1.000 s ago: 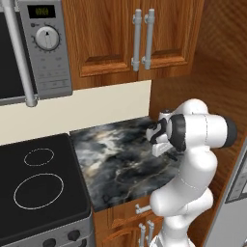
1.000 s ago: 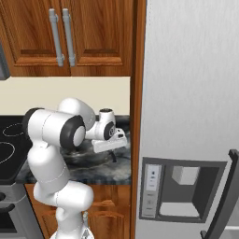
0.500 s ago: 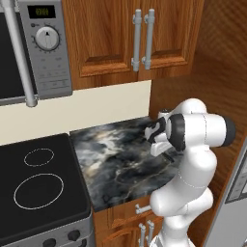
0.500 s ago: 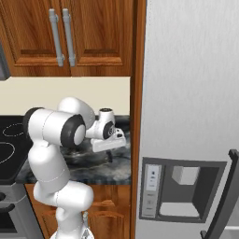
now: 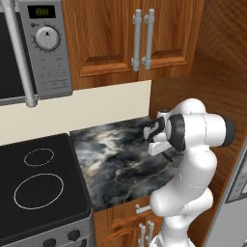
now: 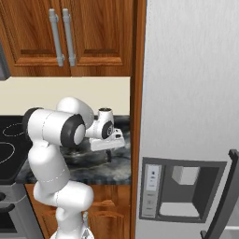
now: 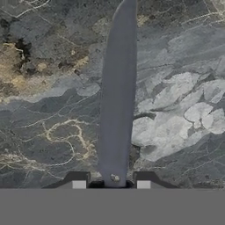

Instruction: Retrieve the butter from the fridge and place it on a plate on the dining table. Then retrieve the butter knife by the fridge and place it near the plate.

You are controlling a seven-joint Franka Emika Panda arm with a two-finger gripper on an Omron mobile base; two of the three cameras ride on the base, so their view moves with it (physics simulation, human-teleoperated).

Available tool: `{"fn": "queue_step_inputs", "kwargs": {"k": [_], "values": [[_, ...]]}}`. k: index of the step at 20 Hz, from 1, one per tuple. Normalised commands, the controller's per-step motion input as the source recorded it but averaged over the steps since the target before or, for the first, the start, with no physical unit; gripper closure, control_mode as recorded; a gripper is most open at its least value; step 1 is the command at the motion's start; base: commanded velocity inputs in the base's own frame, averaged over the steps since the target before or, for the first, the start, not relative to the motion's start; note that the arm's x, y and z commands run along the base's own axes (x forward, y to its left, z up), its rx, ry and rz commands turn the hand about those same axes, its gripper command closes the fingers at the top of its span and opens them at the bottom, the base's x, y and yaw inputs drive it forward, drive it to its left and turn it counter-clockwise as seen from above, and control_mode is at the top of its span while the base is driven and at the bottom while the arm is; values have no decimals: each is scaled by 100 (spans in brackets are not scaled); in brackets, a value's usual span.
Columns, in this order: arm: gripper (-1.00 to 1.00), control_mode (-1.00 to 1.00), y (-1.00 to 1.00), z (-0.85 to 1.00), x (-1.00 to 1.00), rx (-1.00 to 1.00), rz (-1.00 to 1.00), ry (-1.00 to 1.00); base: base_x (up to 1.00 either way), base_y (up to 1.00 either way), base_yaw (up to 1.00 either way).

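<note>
Two rear views, one close-up

marbled black-and-grey counter [image 5: 116, 159] set between a black cooktop [image 5: 38, 183] with two white ring outlines on the left and a tall wooden side panel [image 5: 217, 72] on the right. above it, cream backsplash [image 5: 87, 108], then reddish wooden wall cabinets [image 5: 120, 34] with paired vertical metal handles [image 5: 143, 38]. at upper left, a microwave [image 5: 34, 48] with grey control panel, round dial and long bar handle. below the counter, wooden drawer fronts [image 5: 120, 219] with small metal pulls.
</note>
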Motion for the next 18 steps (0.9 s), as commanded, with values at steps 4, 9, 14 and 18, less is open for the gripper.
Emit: {"fn": "queue_step_inputs", "kwargs": {"k": [4,9,14,18], "values": [[100,-100,5,1,0,0,-19,0,0,0,0],[100,-100,15,4,0,-1,-17,0,0,0,0],[100,-100,25,18,0,-3,-15,0,0,0,0],[100,-100,31,40,-12,-2,-16,-3,0,0,0]]}}
